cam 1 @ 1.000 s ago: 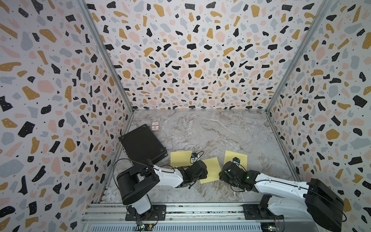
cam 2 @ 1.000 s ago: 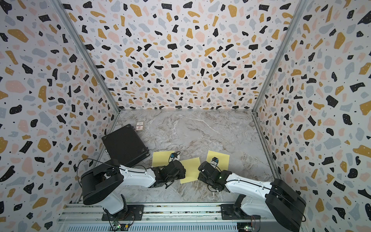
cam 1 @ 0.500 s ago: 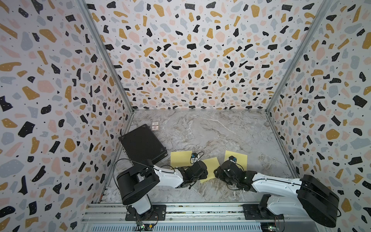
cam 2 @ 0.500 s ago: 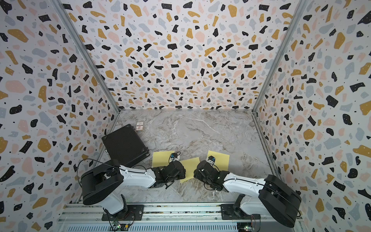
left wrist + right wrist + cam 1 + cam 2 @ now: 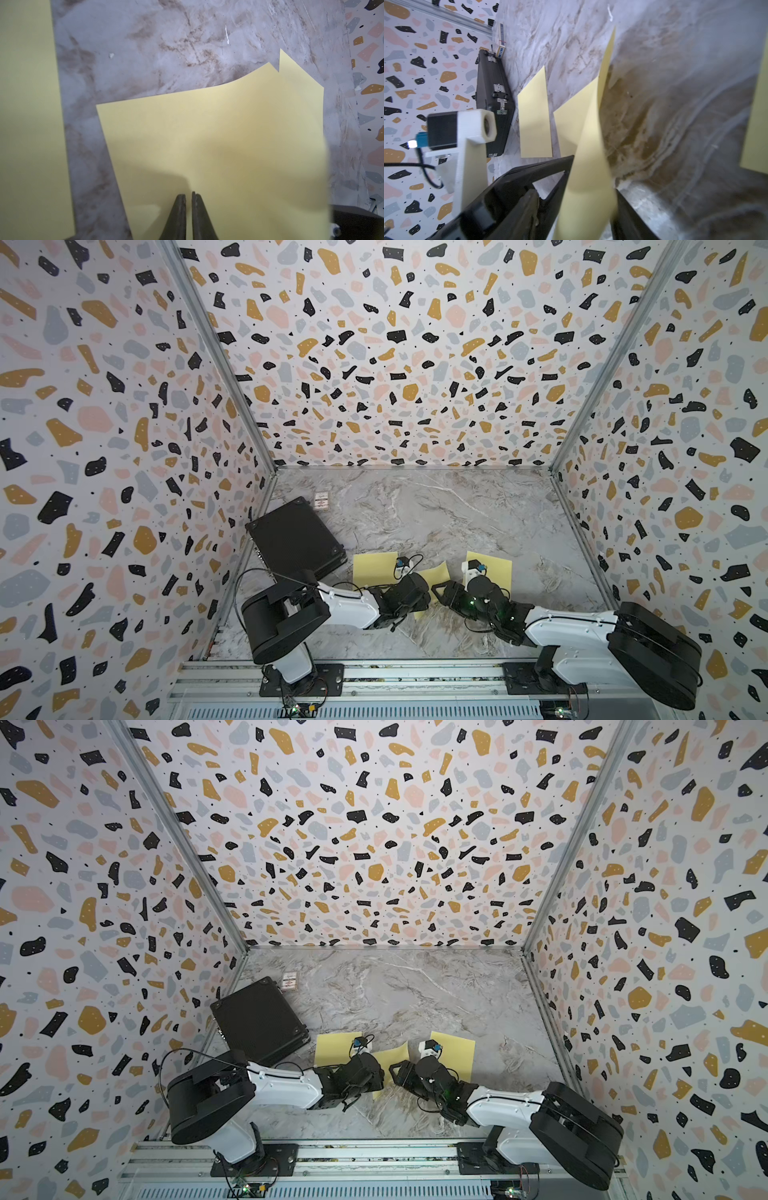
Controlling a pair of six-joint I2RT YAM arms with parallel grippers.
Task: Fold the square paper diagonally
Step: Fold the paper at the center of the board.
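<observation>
right gripper (image 5: 441,593) has slid toward the middle yellow paper (image 5: 436,574) near the desk's (image 5: 457,510) front edge, jaws parted around its lifted edge; left gripper (image 5: 188,196) jaws clenched, pressing it.

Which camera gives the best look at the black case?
A top view: the whole lid of the black case shows, lying flat. The right wrist view shows only its latched side, edge-on. The left wrist view misses it.

In the right wrist view the right gripper (image 5: 589,199) has its jaws apart with a lifted flap of the yellow paper (image 5: 588,153) standing between them. Beyond lie another yellow sheet (image 5: 534,122) and a black case (image 5: 493,104) on the marble bench (image 5: 675,83).
</observation>
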